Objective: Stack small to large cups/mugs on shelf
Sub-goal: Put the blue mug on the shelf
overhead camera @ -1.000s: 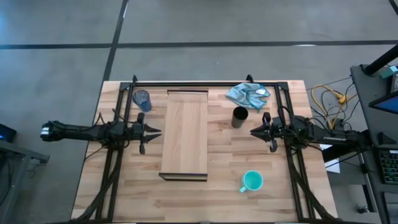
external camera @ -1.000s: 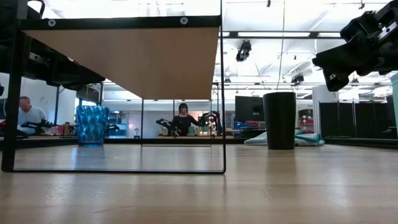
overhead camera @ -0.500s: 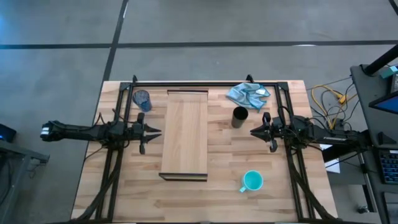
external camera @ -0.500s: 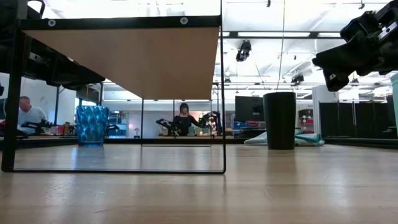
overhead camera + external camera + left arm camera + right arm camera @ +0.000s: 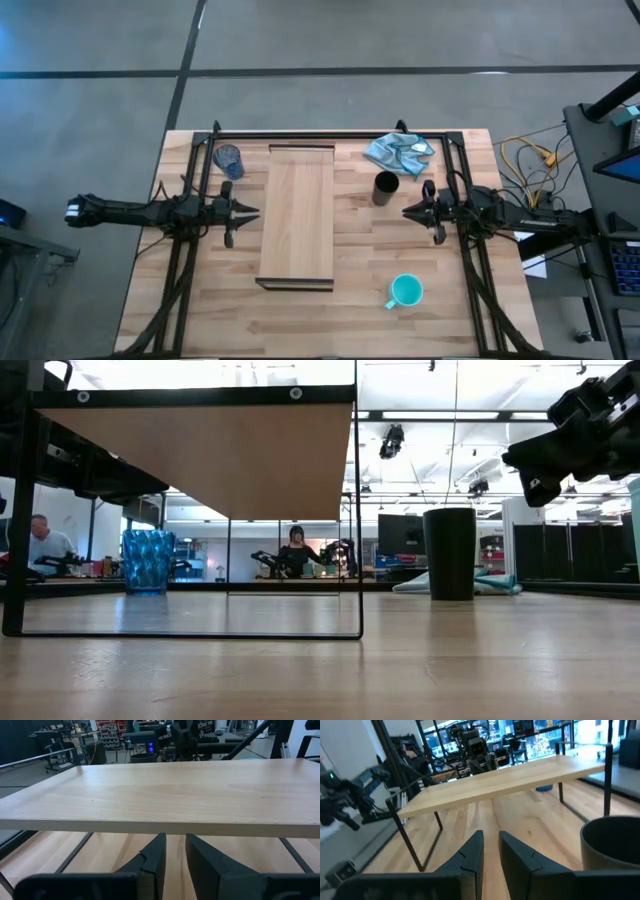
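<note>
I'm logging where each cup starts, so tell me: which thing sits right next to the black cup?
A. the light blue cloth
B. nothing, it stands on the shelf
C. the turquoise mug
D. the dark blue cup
A: in the high view the black cup stands on the tabletop just in front of the light blue cloth, off the shelf and apart from the other cups.

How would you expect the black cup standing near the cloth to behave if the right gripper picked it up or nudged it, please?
The black cup is tall for its width, so a push high on its wall would probably tip it. Its plain, straight wall may be a bit slippery between the fingers. On its side it would likely roll. It looks rigid; its weight cannot be judged.
</note>
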